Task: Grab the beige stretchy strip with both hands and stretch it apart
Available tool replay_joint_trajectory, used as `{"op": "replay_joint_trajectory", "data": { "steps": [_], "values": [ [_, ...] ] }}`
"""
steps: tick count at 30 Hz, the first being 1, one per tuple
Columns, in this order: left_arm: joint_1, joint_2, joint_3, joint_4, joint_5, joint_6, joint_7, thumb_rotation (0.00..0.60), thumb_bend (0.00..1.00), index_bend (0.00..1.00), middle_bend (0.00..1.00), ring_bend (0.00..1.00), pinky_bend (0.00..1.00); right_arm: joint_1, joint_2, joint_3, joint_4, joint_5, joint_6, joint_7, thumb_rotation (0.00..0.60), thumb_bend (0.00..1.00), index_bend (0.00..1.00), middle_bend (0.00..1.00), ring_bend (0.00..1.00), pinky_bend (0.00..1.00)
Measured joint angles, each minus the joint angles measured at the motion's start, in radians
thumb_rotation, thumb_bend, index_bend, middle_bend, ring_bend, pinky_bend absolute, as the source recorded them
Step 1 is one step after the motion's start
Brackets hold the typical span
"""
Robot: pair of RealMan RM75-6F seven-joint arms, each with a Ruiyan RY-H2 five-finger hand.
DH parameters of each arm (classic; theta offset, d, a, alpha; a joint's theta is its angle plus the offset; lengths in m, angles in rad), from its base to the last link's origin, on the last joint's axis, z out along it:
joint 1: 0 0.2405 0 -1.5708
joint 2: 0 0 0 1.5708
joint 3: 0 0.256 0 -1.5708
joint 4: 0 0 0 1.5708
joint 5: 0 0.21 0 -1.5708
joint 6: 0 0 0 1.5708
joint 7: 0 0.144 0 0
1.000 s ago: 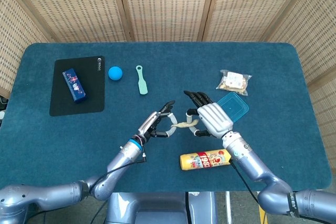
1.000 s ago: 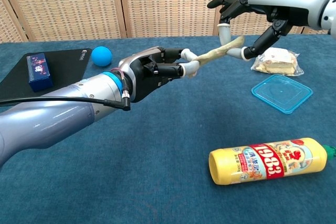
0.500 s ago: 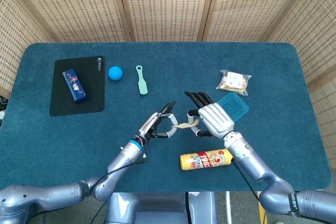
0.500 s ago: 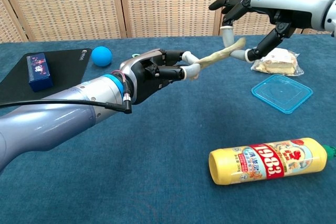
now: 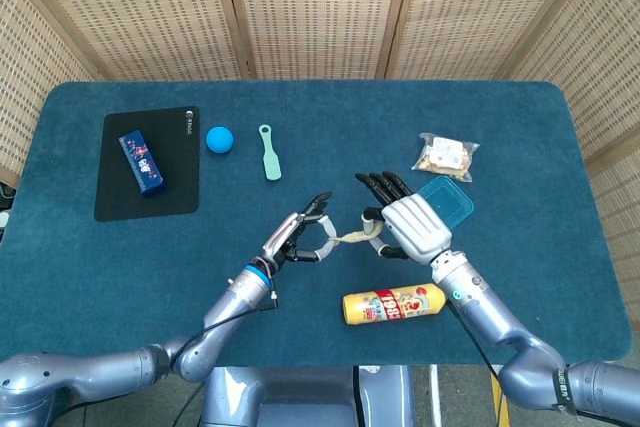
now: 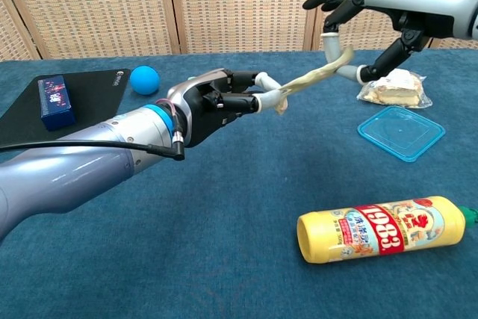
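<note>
Beige strip (image 6: 310,78) held in air above table (image 5: 520,277), spanning between both hands, sagging slightly, not fully taut. Left hand (image 6: 216,102) pinches near end between thumb and finger, short tail hanging past grip. Right hand (image 6: 373,16) pinches far end, other fingers spread. Yellow bottle (image 6: 377,229) lies on its side near front edge. Blue lid (image 6: 402,132) and snack bag (image 6: 392,87) sit below right hand.
</note>
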Motion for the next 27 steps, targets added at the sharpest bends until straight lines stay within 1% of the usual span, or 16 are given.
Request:
{"op": "replay_joint_trajectory", "data": {
  "steps": [13,17,27],
  "values": [
    [0.014,0.021,-0.001,0.011,-0.013,0.001,0.007,0.600,0.59,0.78,0.00,0.00,0.00,-0.018,0.004,0.001,0.024,-0.055,0.058,-0.002,0.600,0.75,0.77,0.11,0.00,0.00],
    [0.023,0.034,-0.001,0.018,-0.018,0.000,0.001,0.600,0.60,0.78,0.00,0.00,0.00,-0.023,0.001,0.002,0.046,-0.065,0.071,0.001,0.600,0.75,0.77,0.11,0.00,0.00],
    [0.060,0.094,-0.001,0.039,-0.022,0.000,-0.024,0.600,0.60,0.78,0.00,0.00,0.00,-0.036,0.026,0.009,0.066,-0.075,0.097,-0.012,0.600,0.75,0.78,0.11,0.00,0.00]
  ]
}}
